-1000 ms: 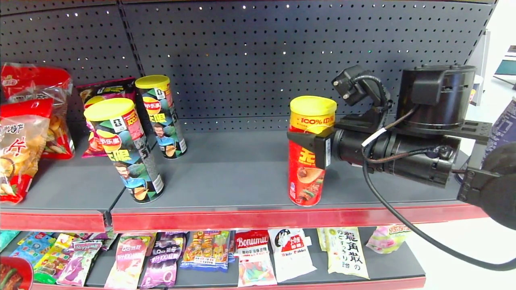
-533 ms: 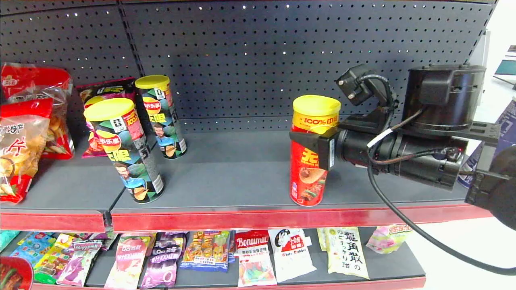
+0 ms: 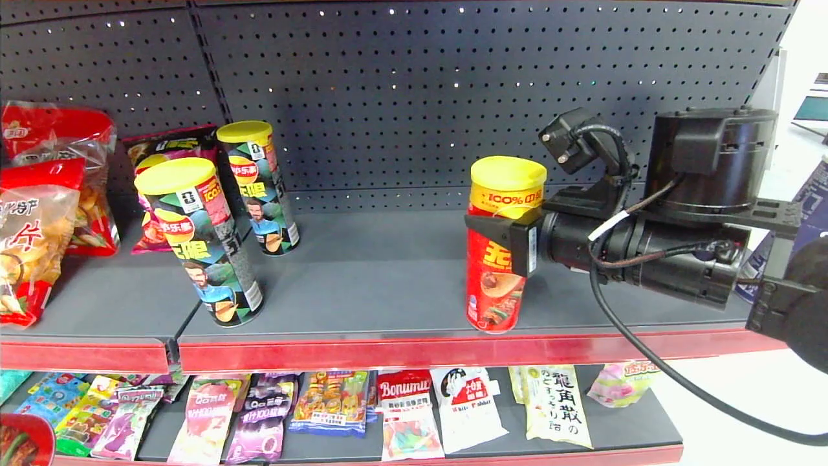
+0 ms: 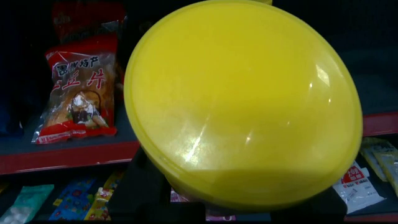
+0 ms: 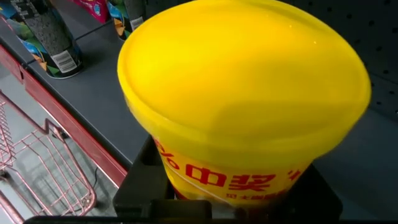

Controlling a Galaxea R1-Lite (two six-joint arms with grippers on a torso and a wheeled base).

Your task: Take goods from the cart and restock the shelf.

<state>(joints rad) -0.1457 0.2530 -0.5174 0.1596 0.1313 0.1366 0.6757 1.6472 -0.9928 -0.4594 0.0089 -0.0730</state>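
Can: the red chip can [image 3: 495, 291] with the yellow lid [image 3: 508, 173] is standing on the upper shelf [image 3: 388, 272], close behind the red front lip [image 3: 388, 353]. I cannot tell whether its full weight is down yet.
Handling: I am judging it to be light, a stiff tube with a smooth, rather slippery skin. A hard squeeze could dent the wall, and the chips inside are brittle.
Where to hold: the side wall below the lid is looking like the safest place, since the lid itself might pop off.
Axis: the long axis is running straight up and down, with the lid facing up and the printed front facing out toward the aisle.
Right hand: the right hand [image 3: 501, 243] is reaching in from the right and pinching the can across its upper half.
Left hand: the left hand [image 4: 230, 208] is looking closed around a second can [image 4: 242, 106], seen lid-on, held out in front of the shelves.
Around: two dark green cans [image 3: 200, 239] are standing well off to the left, beside some snack bags [image 3: 32, 246]. Small packets [image 3: 401, 408] are lying on the shelf below, and the pink wire cart [image 5: 43, 180] is sitting below the shelf edge.
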